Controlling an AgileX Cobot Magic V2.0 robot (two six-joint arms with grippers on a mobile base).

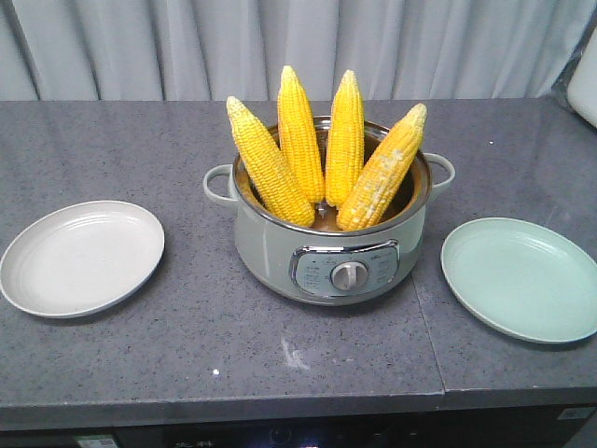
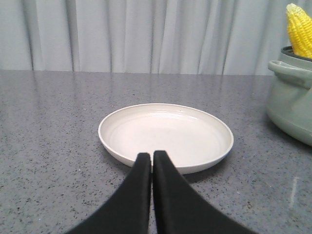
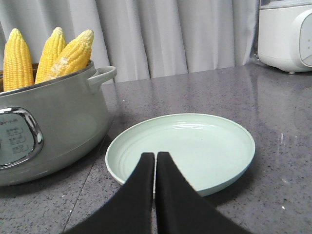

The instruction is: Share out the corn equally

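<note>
Several yellow corn cobs (image 1: 300,135) stand on end in a pale green electric pot (image 1: 280,247) at the counter's middle. A white plate (image 1: 82,257) lies to its left and a pale green plate (image 1: 522,277) to its right; both hold nothing. My left gripper (image 2: 151,155) is shut and empty, its tips short of the near rim of the white plate (image 2: 165,134). With nothing held, my right gripper (image 3: 155,155) is shut, its tips short of the near rim of the green plate (image 3: 183,146). Neither gripper shows in the front view.
The pot's side handles (image 1: 216,182) stick out toward each plate, and a control knob (image 1: 349,275) faces front. A white appliance (image 3: 285,34) stands at the back right of the grey counter (image 1: 187,345). Grey curtains (image 1: 308,47) hang behind.
</note>
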